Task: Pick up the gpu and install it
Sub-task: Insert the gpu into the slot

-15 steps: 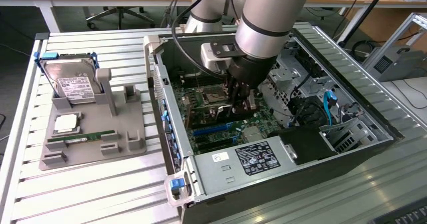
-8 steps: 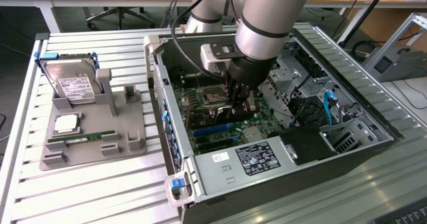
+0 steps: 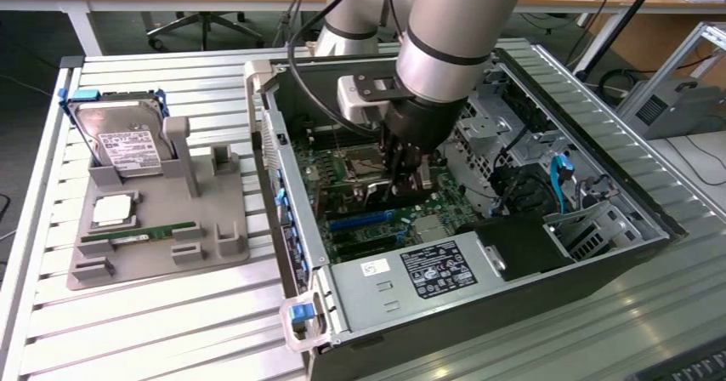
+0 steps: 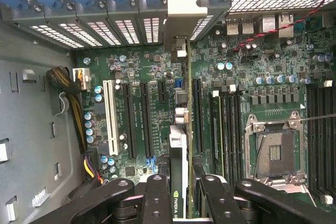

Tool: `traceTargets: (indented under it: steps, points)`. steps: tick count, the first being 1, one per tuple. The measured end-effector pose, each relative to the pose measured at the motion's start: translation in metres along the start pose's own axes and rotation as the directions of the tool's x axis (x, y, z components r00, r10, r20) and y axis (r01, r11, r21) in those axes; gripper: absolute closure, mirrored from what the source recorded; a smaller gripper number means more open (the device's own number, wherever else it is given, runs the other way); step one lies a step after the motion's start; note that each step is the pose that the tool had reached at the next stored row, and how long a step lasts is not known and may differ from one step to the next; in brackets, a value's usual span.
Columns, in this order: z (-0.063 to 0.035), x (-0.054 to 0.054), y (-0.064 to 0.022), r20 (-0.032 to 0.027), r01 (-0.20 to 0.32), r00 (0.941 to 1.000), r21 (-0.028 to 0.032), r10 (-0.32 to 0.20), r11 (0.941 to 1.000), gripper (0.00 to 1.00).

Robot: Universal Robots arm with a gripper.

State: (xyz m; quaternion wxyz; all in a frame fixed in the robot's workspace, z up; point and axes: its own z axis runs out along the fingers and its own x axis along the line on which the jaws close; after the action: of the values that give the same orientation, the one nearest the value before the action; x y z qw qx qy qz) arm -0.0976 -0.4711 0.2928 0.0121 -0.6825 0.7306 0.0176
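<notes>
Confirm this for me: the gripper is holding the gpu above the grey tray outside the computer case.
Not right. The gripper is holding the gpu above the motherboard inside the computer case, as the wrist view shows.

Here's the arm [image 3: 454, 24]: a fat silver-grey tube, pale blue caps at the joints, 1 black band ringing it. Below that, a black wrist section [image 3: 422, 124] with a light grey bracket [image 3: 369, 100] bolted beside it, dark plate on top. Black cables [image 3: 297, 58] loop alongside. The gripper [image 3: 404, 181] is black too; up close, its fingers [image 4: 157, 198] are 4 glossy black links studded with round pins.
</notes>
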Motion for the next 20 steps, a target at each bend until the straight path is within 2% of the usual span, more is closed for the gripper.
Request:
traceTargets:
  steps: [9, 20]
  points:
    - [0.0088, 0.001, 0.0038, -0.0003, 0.000, 1.0000, -0.0001, 0.000, 1.0000, 0.73]
    - [0.0136, 0.001, 0.0070, -0.0003, 0.000, 1.0000, -0.0002, 0.000, 1.0000, 0.73]
